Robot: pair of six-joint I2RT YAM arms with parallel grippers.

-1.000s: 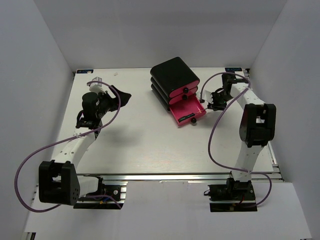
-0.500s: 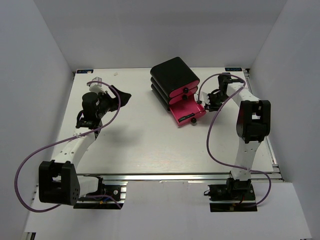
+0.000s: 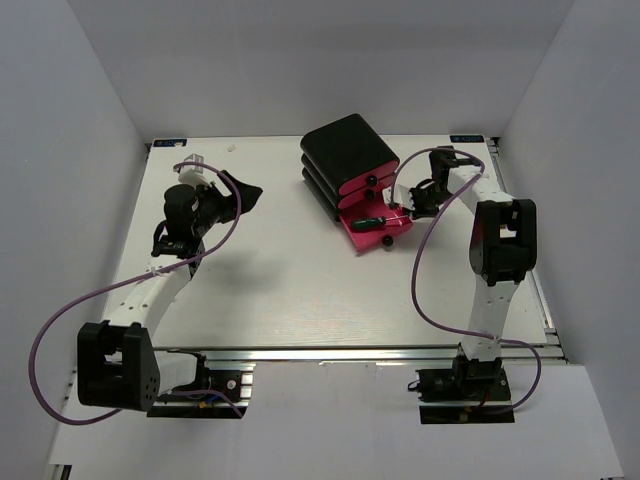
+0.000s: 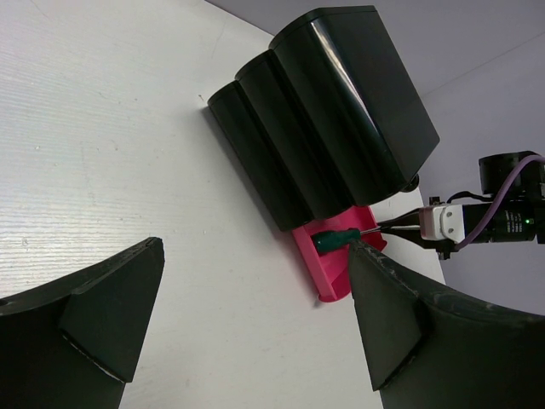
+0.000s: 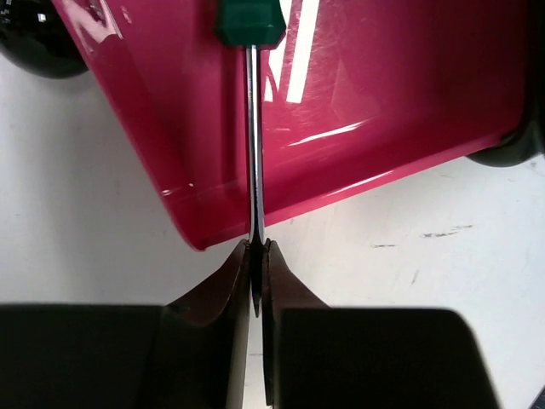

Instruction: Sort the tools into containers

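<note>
A black box (image 3: 345, 150) holds three stacked pink drawers; the bottom drawer (image 3: 392, 232) is pulled open. My right gripper (image 3: 409, 211) is shut on the thin metal shaft (image 5: 254, 153) of a green-handled screwdriver (image 3: 371, 221). The green handle (image 5: 248, 20) hangs over the open drawer's pink floor (image 5: 383, 85). My right gripper (image 5: 256, 249) sits just outside the drawer's right rim. My left gripper (image 3: 243, 192) is open and empty, far left of the box. In its wrist view my left gripper (image 4: 254, 256) faces the box (image 4: 341, 119), the drawer (image 4: 328, 271) and the screwdriver (image 4: 337, 239).
The two upper drawers are shut, with round black knobs (image 3: 371, 180) facing front right. The open drawer's knob (image 3: 386, 241) is at its front end. White walls enclose the table on the left, back and right. No other tools show on the table.
My right gripper has moved left toward the box, closing on the green-handled screwdriver in the open bottom drawer. The left arm has not moved.
</note>
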